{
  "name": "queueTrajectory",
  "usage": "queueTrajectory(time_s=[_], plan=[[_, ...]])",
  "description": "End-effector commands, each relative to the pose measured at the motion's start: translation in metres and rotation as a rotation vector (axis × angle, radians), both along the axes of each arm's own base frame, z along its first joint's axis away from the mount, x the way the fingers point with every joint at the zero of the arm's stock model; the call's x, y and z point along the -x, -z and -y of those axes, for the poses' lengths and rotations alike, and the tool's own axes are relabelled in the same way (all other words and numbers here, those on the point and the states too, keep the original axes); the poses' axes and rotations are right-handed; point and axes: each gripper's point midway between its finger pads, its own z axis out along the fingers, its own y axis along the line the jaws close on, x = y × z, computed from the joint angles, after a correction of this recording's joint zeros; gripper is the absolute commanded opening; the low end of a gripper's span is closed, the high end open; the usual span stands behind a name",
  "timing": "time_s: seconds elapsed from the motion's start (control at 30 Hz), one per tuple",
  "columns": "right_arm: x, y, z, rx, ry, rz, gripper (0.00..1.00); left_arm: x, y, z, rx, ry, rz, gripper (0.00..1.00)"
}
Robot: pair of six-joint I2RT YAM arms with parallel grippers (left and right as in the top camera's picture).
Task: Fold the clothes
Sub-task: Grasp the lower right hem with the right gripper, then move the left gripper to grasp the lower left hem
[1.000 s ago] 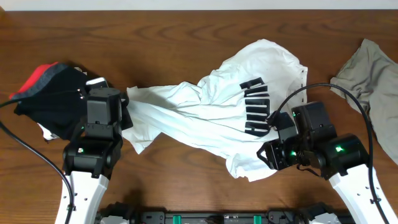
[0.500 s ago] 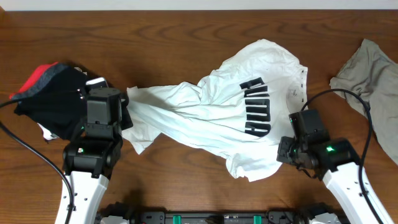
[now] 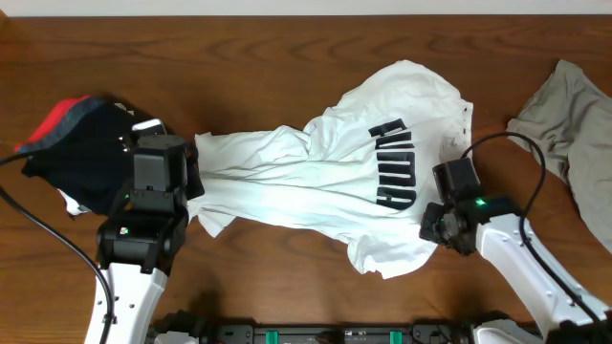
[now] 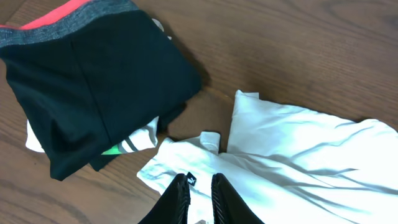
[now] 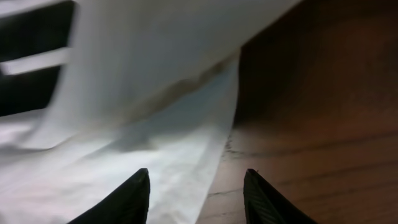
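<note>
White short-sleeved T-shirt (image 3: 316, 182) with black PUMA lettering lies rumpled mid-table, my grippers at its 9 and 4 o'clock edges.
My left gripper (image 4: 200, 182) stands a slit apart over the shirt's cloth, pinching nothing I can see. My right gripper (image 5: 196, 174) is partly open above the hem and the brown wooden table (image 3: 287, 57). Only the overhead shows the khaki-grey garment (image 3: 569, 110) at 2 o'clock. My left wrist view shows the folded black-and-red garments (image 4: 93, 81) close up at 10 o'clock.
</note>
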Motion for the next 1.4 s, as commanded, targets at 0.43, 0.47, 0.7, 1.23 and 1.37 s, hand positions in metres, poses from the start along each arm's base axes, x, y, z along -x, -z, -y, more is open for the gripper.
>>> queueTrajectory(time_s=[0.43,0.47,0.7,1.23,1.37], plan=[[-0.001,0.041,0.007,0.049,0.043,-0.088,0.37,0.004,0.008,0.008,0.037,0.03,-0.056,0.22],[-0.001,0.043,0.007,0.051,0.043,-0.096,0.27,0.004,0.01,0.007,0.036,0.03,-0.065,0.24],[0.003,0.049,0.028,0.14,0.118,-0.119,0.01,0.006,0.027,0.007,0.028,0.028,-0.145,0.29],[0.007,0.049,0.105,0.101,0.291,-0.136,0.01,0.023,0.051,0.048,0.222,0.171,-0.272,0.3],[0.004,0.049,0.106,0.102,0.273,-0.127,0.01,0.044,0.072,0.058,0.309,0.147,-0.39,0.31]])
